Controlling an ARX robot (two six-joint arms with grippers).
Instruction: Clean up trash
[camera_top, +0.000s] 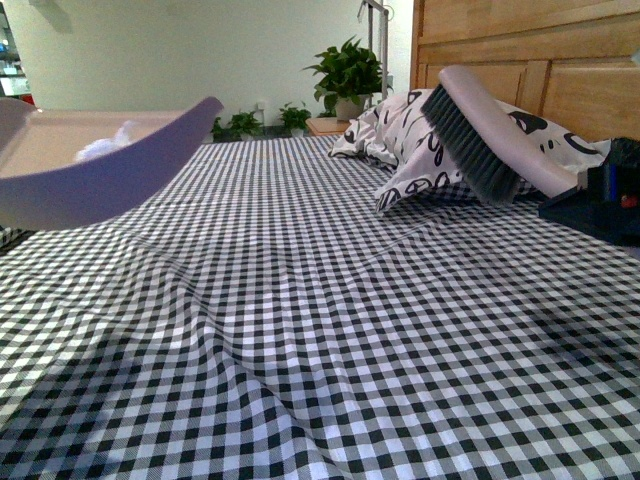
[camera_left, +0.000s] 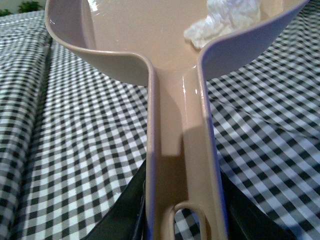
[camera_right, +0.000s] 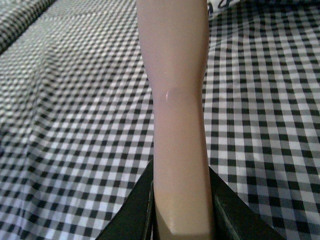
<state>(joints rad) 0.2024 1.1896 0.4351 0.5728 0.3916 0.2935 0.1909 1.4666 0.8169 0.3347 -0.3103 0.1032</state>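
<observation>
A bed (camera_top: 300, 330) carries everything, covered in a black-and-white checked sheet (camera_top: 330, 250); the cloth is rumpled, with folds running across it in front of the pillow and deeper creases nearer the camera; a white pillow (camera_top: 400, 150) printed with black shapes lies on the sheet at the far right, against the wooden headboard (camera_top: 520, 50); beyond the pillow's left end the sheet reaches the bed's far edge.
</observation>
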